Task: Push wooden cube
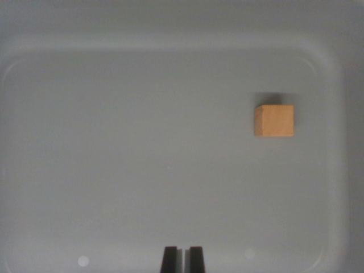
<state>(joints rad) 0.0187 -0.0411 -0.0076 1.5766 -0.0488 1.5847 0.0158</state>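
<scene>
A small light-brown wooden cube [274, 120] rests on the floor of a grey tray [170, 48], toward the wrist view's right and a little above the middle. My gripper [182, 259] shows at the bottom centre as two dark fingertips pressed close together, shut on nothing. The cube lies well away from the fingertips, up and to the right, with bare tray floor between them.
The tray's raised rim with rounded corners runs along the top and down the right side [336, 170]. Two faint pale spots mark the floor near the bottom edge.
</scene>
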